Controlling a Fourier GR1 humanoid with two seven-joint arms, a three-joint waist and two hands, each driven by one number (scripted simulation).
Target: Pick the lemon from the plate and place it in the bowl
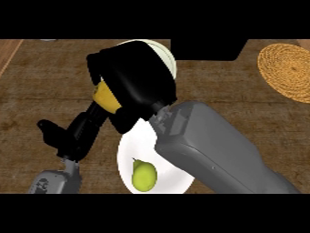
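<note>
A wide brown wooden counter (43,113) is seen from above. It fills most of the view.

A big grey forearm (211,150) is stretched across it from the lower right. At its end, the black right hand (133,77) is held over the middle of the counter. Its fingers are curled round a yellow lemon (105,96). Only a small part of the lemon can be seen at the left edge of the hand. The lemon is held up in the hand, off the plate, and just below the bowl in the view.

A white plate (133,150) is set near the bottom of the view. Part of it is hidden by the grey forearm. A small green fruit shaped like a pear (144,175) is left lying on the plate.

A round woven mat (291,73) is placed far away at the top right.

A pale bowl (162,54) is seen behind the right hand. Only its rim is shown, because most of it is covered by the hand.

The black left hand (70,134) is raised at the lower left, beside the plate. Its fingers are kept straight and nothing is held in it.
</note>
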